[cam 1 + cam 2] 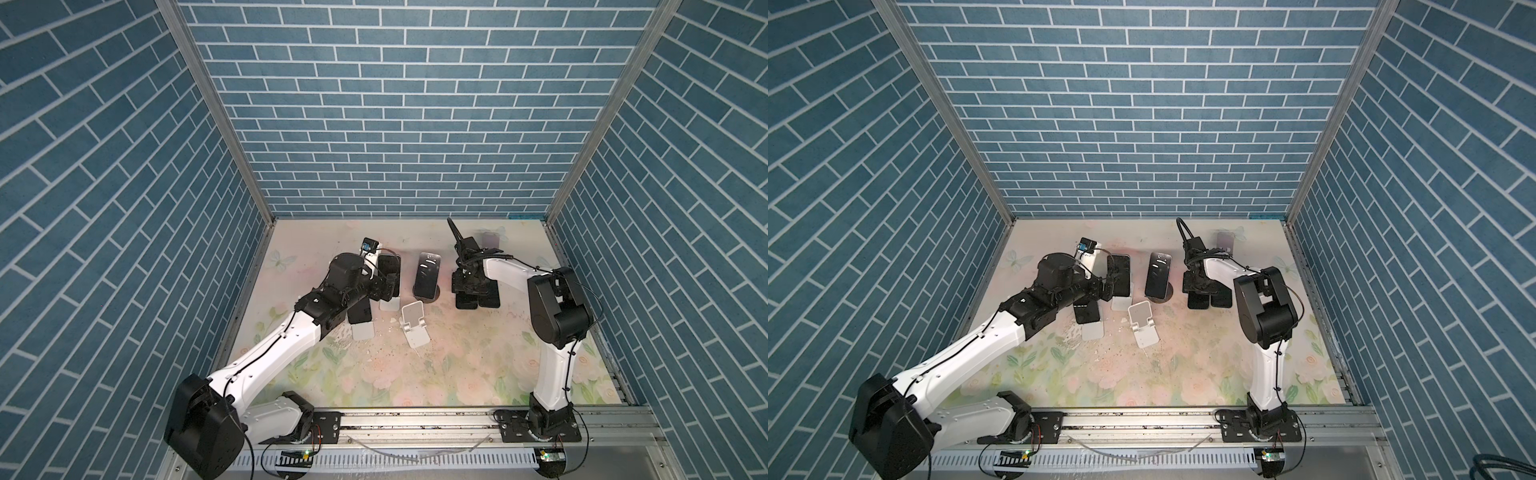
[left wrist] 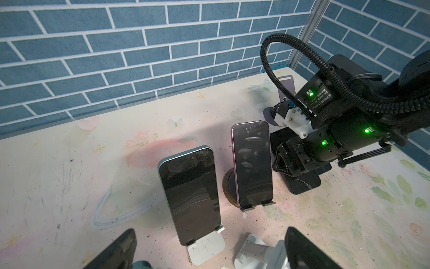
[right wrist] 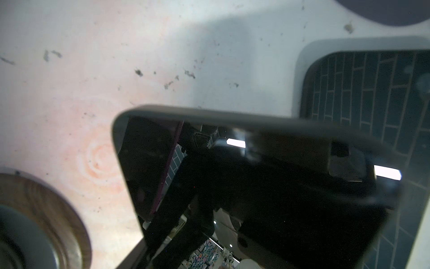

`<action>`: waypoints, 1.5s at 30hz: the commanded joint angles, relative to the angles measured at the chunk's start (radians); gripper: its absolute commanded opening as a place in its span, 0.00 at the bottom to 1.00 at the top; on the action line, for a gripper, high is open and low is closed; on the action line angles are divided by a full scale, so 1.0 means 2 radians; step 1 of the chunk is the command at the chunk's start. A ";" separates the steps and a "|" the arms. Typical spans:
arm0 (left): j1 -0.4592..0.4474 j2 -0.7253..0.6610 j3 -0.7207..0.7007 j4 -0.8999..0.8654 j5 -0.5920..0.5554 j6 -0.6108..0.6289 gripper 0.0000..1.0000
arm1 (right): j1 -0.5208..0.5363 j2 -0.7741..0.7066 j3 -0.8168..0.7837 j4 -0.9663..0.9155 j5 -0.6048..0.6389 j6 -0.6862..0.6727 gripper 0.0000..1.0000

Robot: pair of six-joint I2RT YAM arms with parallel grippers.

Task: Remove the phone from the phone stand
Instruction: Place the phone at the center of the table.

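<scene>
Even overhead light; right wrist view dim, blurred.

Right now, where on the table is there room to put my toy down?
The biggest bare patch of the table lies between the empty white stand and the front rail. The back left corner, by the wall, is bare too. The middle row is crowded with phones, stands and both arms.

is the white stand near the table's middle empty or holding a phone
Empty. In both top views the white stand shows a bare back plate and lip, no phone.
</scene>
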 commanded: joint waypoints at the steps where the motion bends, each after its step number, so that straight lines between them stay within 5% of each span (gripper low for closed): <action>1: -0.002 -0.005 -0.008 0.009 -0.005 0.007 1.00 | 0.003 0.019 0.012 -0.022 0.014 0.014 0.65; 22: -0.002 -0.003 -0.008 0.008 -0.009 0.017 1.00 | 0.011 0.031 0.026 -0.043 0.027 0.011 0.78; 45: -0.002 -0.008 -0.004 -0.010 -0.016 0.017 0.99 | 0.013 -0.006 0.027 -0.017 0.023 -0.026 0.82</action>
